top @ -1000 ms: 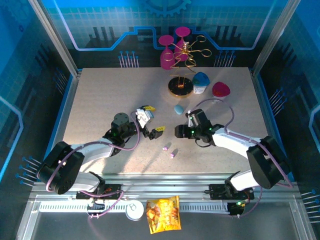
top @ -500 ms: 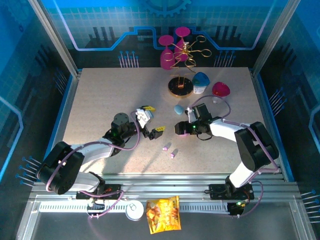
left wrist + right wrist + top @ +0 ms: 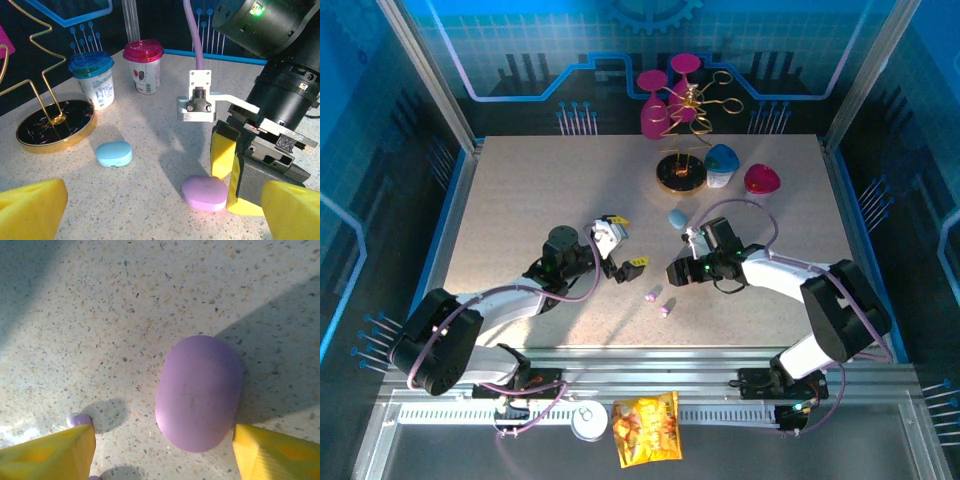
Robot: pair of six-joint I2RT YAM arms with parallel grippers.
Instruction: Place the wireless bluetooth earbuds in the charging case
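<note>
A lilac charging case (image 3: 199,392) lies closed on the table between the open fingers of my right gripper (image 3: 162,455), nearer its right finger and apart from both. In the left wrist view the lilac case (image 3: 204,192) rests beside the right gripper's yellow fingers (image 3: 222,155). Two lilac earbuds (image 3: 651,295) (image 3: 665,309) lie loose on the table just near-left of my right gripper (image 3: 677,272); one earbud (image 3: 79,419) peeks out by its left finger. A pale blue case (image 3: 676,217) (image 3: 114,153) lies closed further back. My left gripper (image 3: 628,241) (image 3: 160,220) hovers wide open, holding nothing.
At the back stand a blue-lidded cup (image 3: 722,165), a pink-lidded cup (image 3: 761,180), a gold wire stand on a black disc (image 3: 680,172) and pink wine glasses (image 3: 655,110). A snack bag (image 3: 645,428) and a can (image 3: 588,420) lie beyond the front rail.
My right gripper has shifted slightly nearer and to the left over the lilac case, and its arm swung. The left arm has barely moved.
</note>
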